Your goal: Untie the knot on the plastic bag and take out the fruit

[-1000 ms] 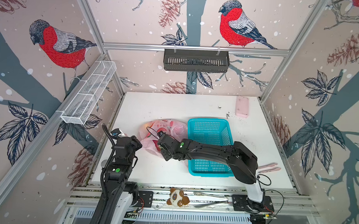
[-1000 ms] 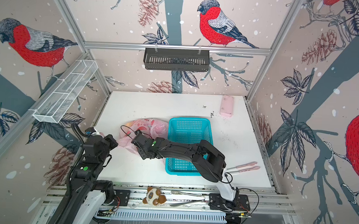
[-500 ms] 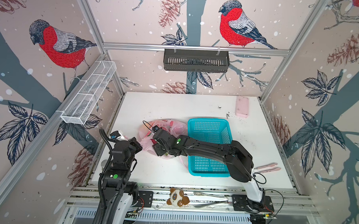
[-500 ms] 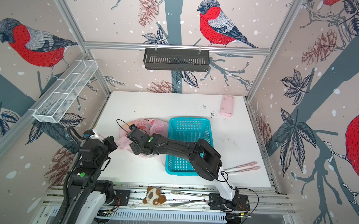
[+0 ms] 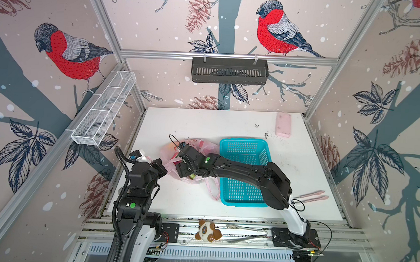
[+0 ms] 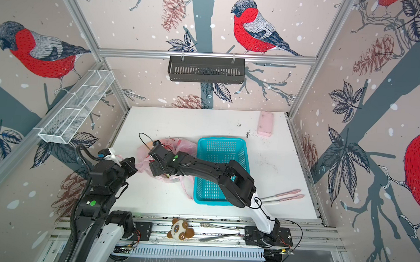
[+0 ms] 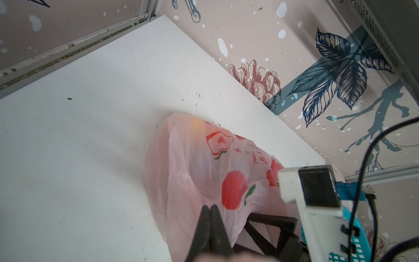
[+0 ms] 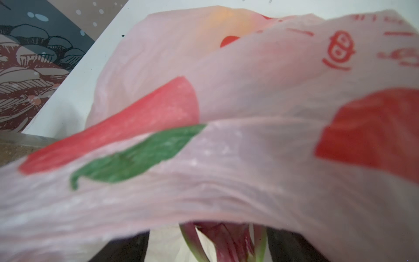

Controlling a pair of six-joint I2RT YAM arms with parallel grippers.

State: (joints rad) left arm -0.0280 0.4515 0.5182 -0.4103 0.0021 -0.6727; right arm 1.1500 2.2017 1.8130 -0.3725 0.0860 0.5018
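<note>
White table, bird-print walls: left claw pinches thin pink plastic bag; right claw, seemingly released, sits inside.

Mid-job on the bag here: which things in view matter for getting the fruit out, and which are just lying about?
In the job: plastic bag; dragon fruit showing at its mouth; left end effector, shut on the bag's edge; right end effector, open at the mouth.
Lying about: turquoise basket, pink block, pink tongs, plush toy, metal tongs.
</note>
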